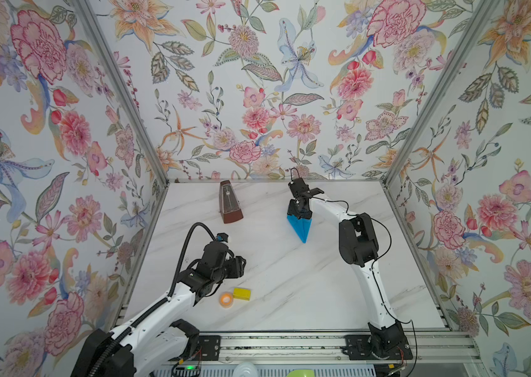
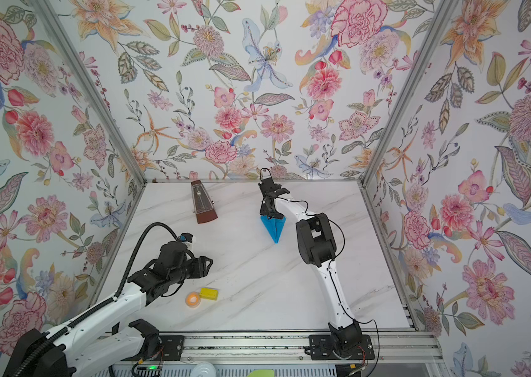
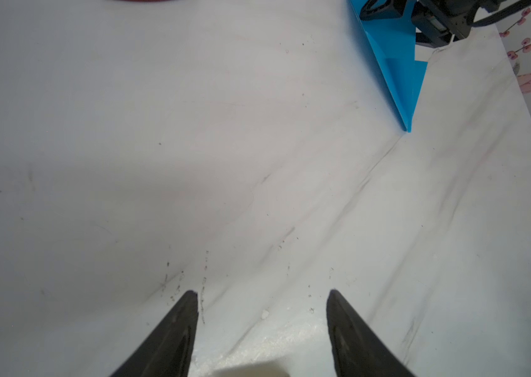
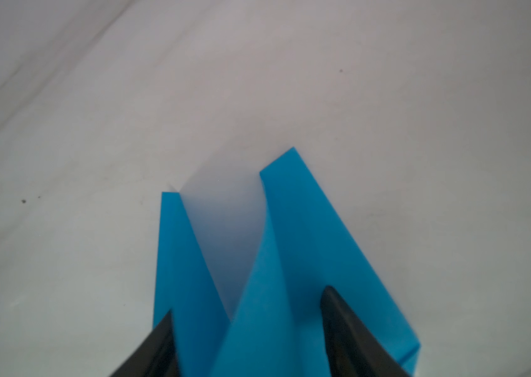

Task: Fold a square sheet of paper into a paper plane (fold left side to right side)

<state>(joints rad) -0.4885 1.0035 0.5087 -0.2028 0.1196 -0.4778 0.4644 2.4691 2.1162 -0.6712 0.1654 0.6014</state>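
The paper plane (image 1: 301, 228) is a bright blue dart on the marble table, right of centre, its nose pointing toward the front edge. The square sheet of paper shows only in this folded form. My right gripper (image 1: 299, 215) hangs over the plane's wide rear end. In the right wrist view its jaws (image 4: 248, 300) stand apart: one finger lies at the left wing's edge, the other rests over the right wing (image 4: 293, 244), with the centre fold between them. My left gripper (image 1: 241, 262) is open and empty above bare table at the left front. The left wrist view shows the plane (image 3: 398, 65) far ahead of it.
A brown metronome (image 1: 230, 204) lies at the back, left of the plane. An orange tape roll (image 1: 225, 299) and a small yellow block (image 1: 242, 293) sit near the front, just below my left gripper. Floral walls close in the table on three sides.
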